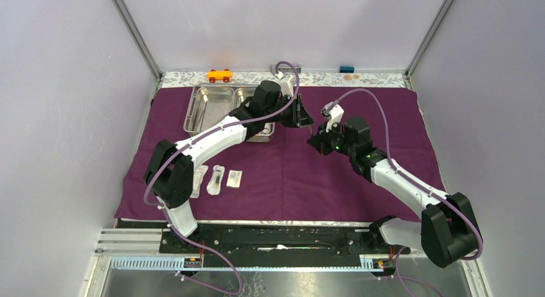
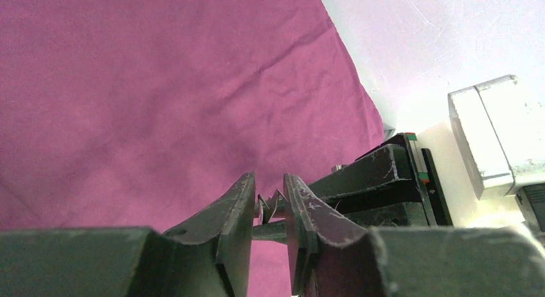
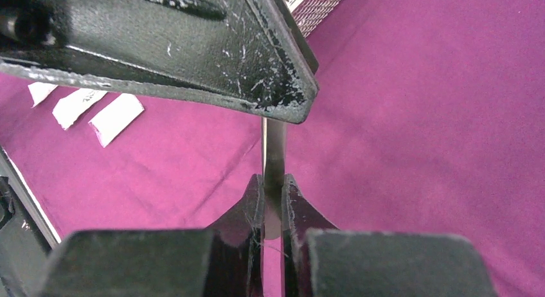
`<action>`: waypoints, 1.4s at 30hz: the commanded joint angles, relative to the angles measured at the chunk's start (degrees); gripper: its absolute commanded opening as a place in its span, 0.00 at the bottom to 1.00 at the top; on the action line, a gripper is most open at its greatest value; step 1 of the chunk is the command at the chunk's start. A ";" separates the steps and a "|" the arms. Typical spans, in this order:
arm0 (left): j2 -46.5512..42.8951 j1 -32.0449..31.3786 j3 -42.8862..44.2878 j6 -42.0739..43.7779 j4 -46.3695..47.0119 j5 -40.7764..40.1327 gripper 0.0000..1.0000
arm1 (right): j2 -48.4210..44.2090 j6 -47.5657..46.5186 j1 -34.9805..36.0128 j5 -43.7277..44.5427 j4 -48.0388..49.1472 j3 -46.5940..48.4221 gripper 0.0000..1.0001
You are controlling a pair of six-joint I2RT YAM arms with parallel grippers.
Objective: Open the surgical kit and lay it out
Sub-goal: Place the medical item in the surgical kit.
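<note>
The surgical kit's purple cloth wrap [image 1: 360, 175] lies spread flat over most of the counter [image 1: 360, 79], reaching from near the far edge almost to the near edge. On the cloth toward the far left corner sits the steel tray [image 1: 191, 110], its two compartments side by side; the left arm crosses over its right compartment, so what lies inside there is hidden. Three small packets [image 1: 216, 179] lie in a short row on the cloth near the near left corner, close together, just beside the left arm's base joint.

Both arms meet above the middle of the cloth, a little toward the far edge. The right pincer [image 3: 273, 181] is pressed together on the thin steel tweezers [image 3: 273, 155], which stand up edge-on from between its fingers, lifted off the cloth. The upper end of the tweezers runs up behind a finger of the left pincer [image 2: 268, 181], which hangs just above and beside the right one. In the left wrist view its fingers stand only narrowly apart with a small jagged bit of bright metal between them; I cannot tell whether they pinch it or merely flank it.

Beyond the cloth, along the far edge of the counter, an orange toy car [image 1: 219, 75] stands behind the tray, and a small blue object [image 1: 347, 69] sits toward the far right corner.
</note>
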 commanded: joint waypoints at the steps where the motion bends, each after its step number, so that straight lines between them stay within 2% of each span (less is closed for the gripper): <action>1: 0.73 -0.17 2.68 -0.29 0.56 -0.27 0.25 | -0.22 -0.41 0.54 1.29 1.36 2.59 0.00; 10: 0.92 -0.38 3.03 0.47 -1.28 -2.14 0.16 | -0.15 -0.66 0.55 1.04 1.71 2.46 0.00; 12: 0.79 -0.45 2.92 0.32 -1.68 -2.79 0.21 | -0.19 -0.80 0.54 1.07 1.77 2.47 0.00; 16: 0.44 -0.45 2.87 -0.27 -1.84 -3.02 0.41 | -0.11 -0.97 0.54 1.65 1.59 2.45 0.00; 19: 0.04 -0.42 2.72 -0.31 -1.91 -2.91 0.44 | 0.03 -1.20 0.54 2.56 1.36 2.52 0.00; 24: -0.84 -0.86 1.22 -0.54 -1.30 -3.16 0.44 | 0.09 -1.28 0.54 2.95 1.20 2.59 0.00; 27: -0.52 -1.29 1.52 -0.40 -1.28 -3.09 0.40 | 0.27 -1.37 0.54 3.00 1.03 2.75 0.00; 40: -0.11 -1.64 2.47 1.72 -2.62 -3.43 0.08 | 0.31 -1.97 0.52 2.61 1.11 2.52 0.00; 42: -0.63 -1.68 2.37 2.85 -3.54 -4.51 0.02 | -0.11 -2.26 0.52 1.55 1.58 2.14 0.08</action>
